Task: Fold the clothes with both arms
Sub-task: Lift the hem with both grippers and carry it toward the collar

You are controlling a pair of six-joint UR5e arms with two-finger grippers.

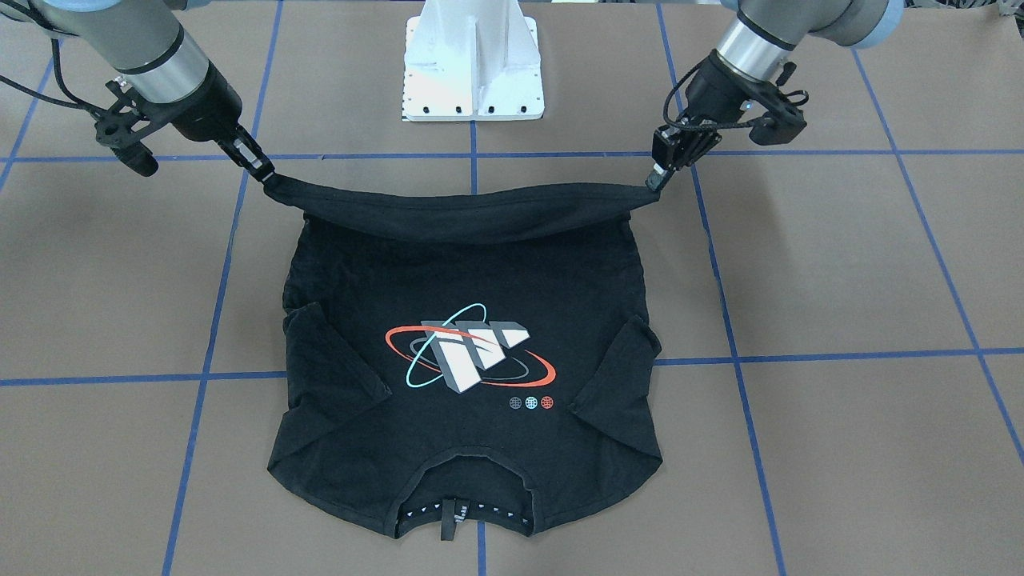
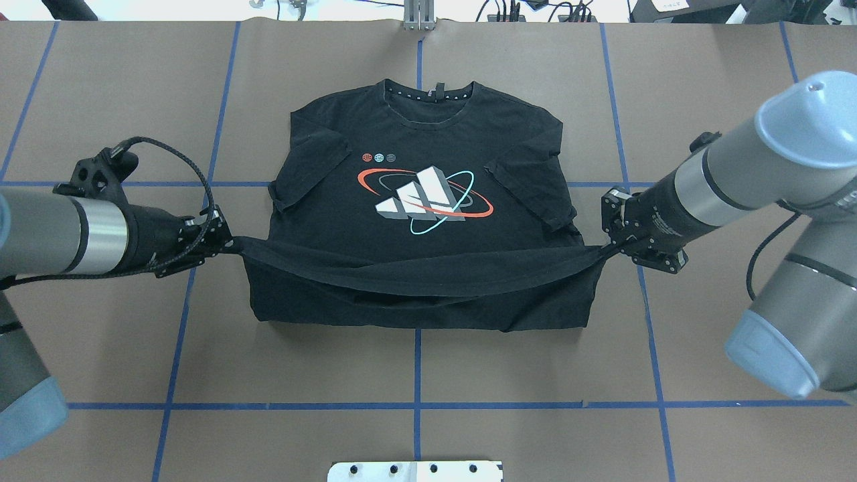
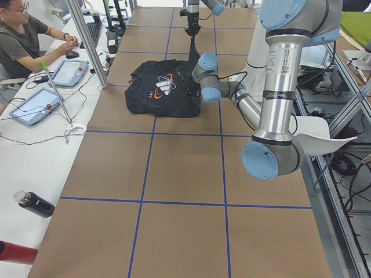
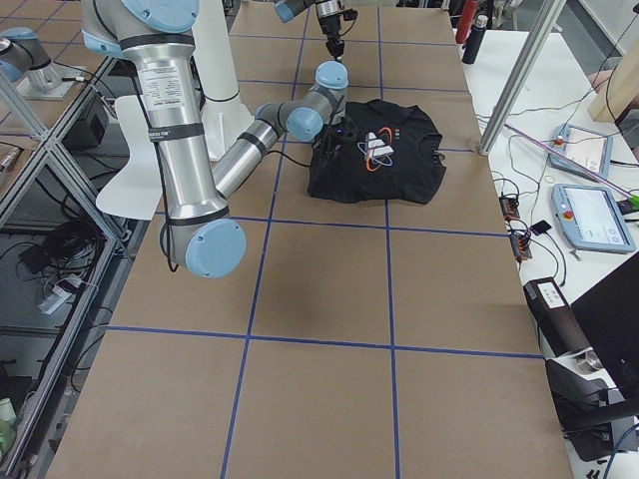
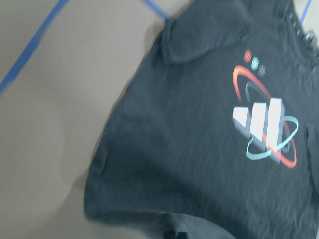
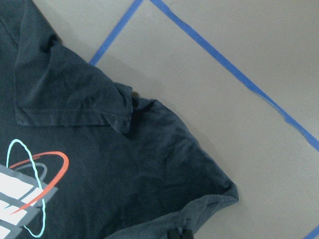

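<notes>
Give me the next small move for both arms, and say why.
Probably carry both held corners forward toward the collar and lay them down. The left gripper and right gripper each pinch a corner of the T-shirt, its hem lifted and stretched between them, sleeves already folded in, logo uncovered.

Blue tape lines (image 2: 415, 406) cross the brown table (image 2: 100, 100); a black bottle (image 3: 33, 204) and two grey tablets (image 3: 69, 72) lie on a white bench (image 3: 23, 162).

T-shirt (image 2: 428, 140) | flat, logo up | hem pinched: left end effector (image 2: 231, 242), right end effector (image 2: 606, 249)
</notes>
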